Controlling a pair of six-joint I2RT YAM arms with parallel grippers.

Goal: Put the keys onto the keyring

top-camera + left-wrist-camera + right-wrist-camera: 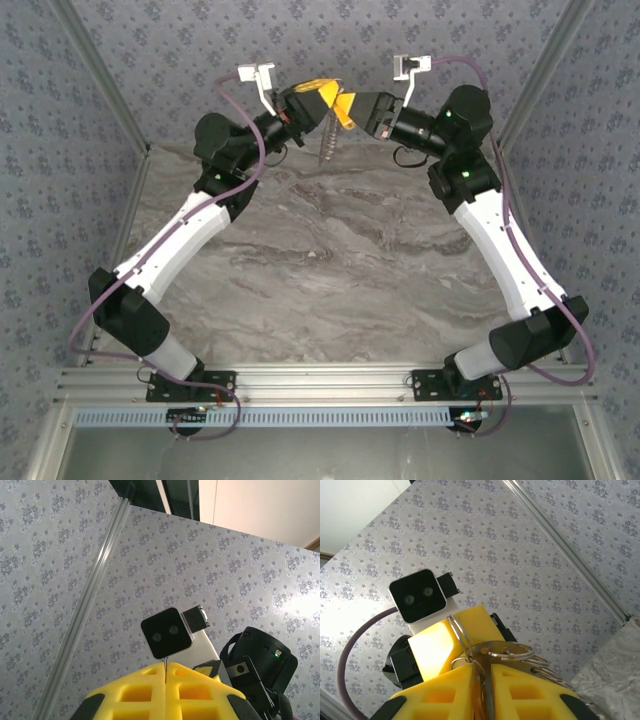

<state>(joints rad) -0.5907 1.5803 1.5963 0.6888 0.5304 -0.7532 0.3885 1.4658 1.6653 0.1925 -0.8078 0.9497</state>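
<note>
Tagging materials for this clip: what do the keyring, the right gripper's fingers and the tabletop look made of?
The keyring: thin polished metal, glinting silver. Fingers of the right gripper: matte yellow plastic with square pockets, possibly printed. The tabletop: grey veined marble look; stone or laminate, unclear.

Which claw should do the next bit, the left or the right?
Probably the right. The left claw is shut, pinching the keyring steady, while the right claw sits close against the ring's loops and looks freer to do the threading.

Thin silvery keyring (462,636) upright in midair, chain (325,148) dangling below
</note>
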